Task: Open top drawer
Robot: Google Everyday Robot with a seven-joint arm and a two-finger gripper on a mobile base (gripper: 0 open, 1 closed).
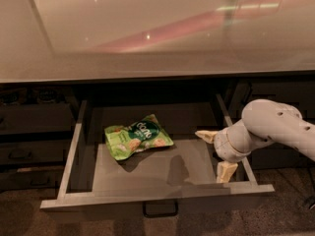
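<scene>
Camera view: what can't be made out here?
Camera view only:
1) Top drawer front panel: seen from above, only its handle shows.
2) Arm behind the open pincer, at the drawer's right side: cut off by the right edge.
3) Green bag lettering: too small to read.

I see the top drawer (pixel 123 198) pulled well out from under the counter's (pixel 147 38) front edge, sitting level and straight. Its light grey metal sides run back into the dark opening, and a small dark loop handle (pixel 160 209) sits at the centre of its front. The gripper (pixel 217 154) hangs over the drawer's right side, fingers spread apart.
</scene>
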